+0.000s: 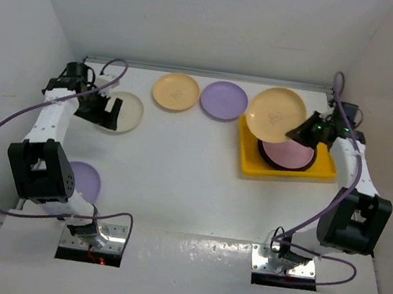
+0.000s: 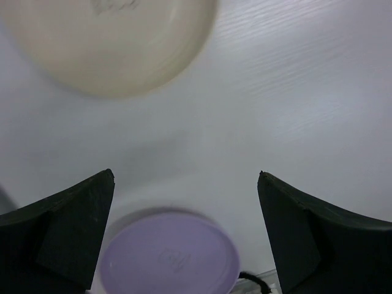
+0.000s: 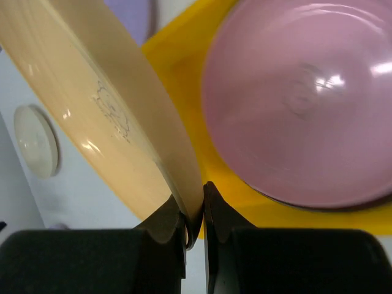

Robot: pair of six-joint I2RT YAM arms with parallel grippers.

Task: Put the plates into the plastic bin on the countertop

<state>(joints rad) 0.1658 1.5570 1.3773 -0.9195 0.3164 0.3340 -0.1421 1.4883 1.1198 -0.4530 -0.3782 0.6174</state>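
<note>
While the right gripper pinches the rim of a round peach plastic plate, top view shows that plate tilted over the shallow yellow plastic bin holding a round pink plate; left gripper hangs at the edge of a round cream plate. Left wrist: fingers wide apart, empty; cream plate beyond the tips, round lavender plate between them on the glossy white countertop. Right wrist: fingers clamped on the peach rim, pink plate to their right, in the bin.

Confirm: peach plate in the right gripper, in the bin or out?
Out. Right gripper pinches the peach plate by its rim, tilted above the yellow bin, not resting inside.
</note>
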